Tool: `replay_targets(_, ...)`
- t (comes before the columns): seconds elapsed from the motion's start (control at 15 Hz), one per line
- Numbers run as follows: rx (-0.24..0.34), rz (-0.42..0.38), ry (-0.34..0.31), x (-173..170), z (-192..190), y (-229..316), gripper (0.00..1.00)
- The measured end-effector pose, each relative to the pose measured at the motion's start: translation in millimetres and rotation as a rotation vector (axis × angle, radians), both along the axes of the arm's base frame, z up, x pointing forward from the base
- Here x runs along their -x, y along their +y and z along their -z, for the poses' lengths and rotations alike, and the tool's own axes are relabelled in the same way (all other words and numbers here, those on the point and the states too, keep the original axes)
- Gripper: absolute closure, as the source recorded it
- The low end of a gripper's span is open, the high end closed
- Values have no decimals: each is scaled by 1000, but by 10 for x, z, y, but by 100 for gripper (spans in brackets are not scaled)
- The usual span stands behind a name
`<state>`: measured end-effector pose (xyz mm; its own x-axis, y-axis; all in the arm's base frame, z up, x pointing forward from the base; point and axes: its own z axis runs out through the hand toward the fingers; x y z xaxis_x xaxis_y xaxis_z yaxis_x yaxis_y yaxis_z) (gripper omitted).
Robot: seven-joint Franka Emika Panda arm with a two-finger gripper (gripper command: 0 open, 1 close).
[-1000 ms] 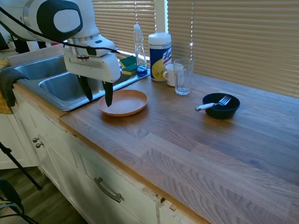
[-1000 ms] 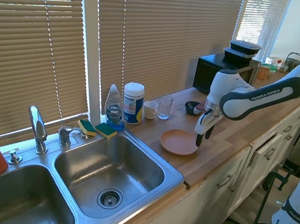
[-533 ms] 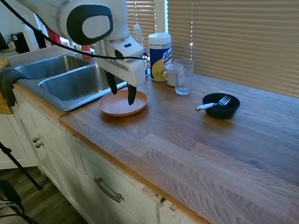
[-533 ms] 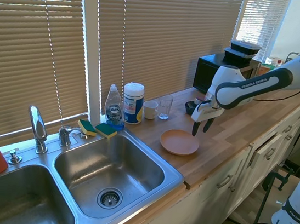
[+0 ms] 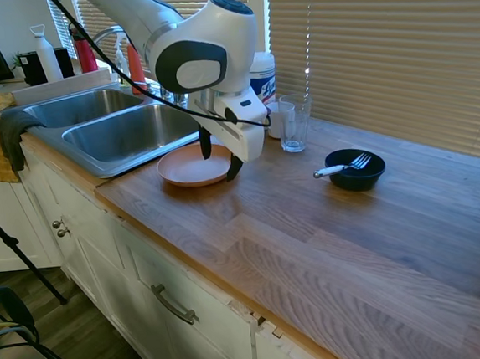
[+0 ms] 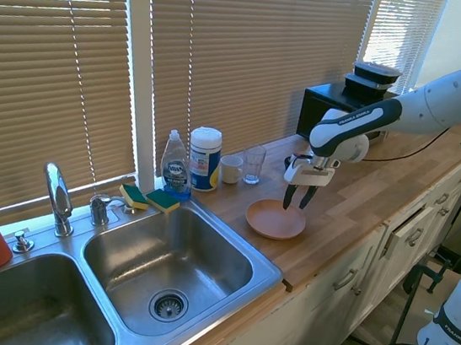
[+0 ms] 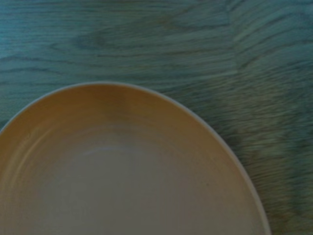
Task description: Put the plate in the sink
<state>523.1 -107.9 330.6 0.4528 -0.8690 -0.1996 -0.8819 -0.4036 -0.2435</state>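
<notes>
The salmon-orange plate point(image 5: 187, 166) point(image 6: 273, 220) lies flat on the wooden counter, just beside the steel sink point(image 5: 88, 164) point(image 6: 133, 236). My gripper point(image 5: 220, 158) point(image 6: 296, 201) hangs open just above the plate's edge on the side away from the sink, fingers pointing down and holding nothing. One finger is over the plate and the other sits near its rim. Most of the wrist view is taken up by the plate point(image 7: 127, 181), with its rim curving across bare wood.
A black bowl with a fork point(image 5: 355, 169), a glass point(image 5: 294, 123), a mug and a wipes canister point(image 5: 256, 70) stand further along the counter. Dish soap point(image 6: 176, 165) and sponges point(image 6: 149, 198) sit behind the sink near the faucet point(image 6: 57, 196). A microwave point(image 6: 341, 104) stands at the far end.
My gripper has swung from the plate's side by the counter's front edge to its side away from the sink, turning as it went. It stays open. The plate has not moved.
</notes>
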Motion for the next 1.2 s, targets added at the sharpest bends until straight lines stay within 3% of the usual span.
replay_targets(0.27,-14,-18,8,-98,52,4,0)
replay_targets(0.33,-18,-21,5,-119,52,13,100)
replay_targets(1.2,-40,-43,6,-258,90,131,100)
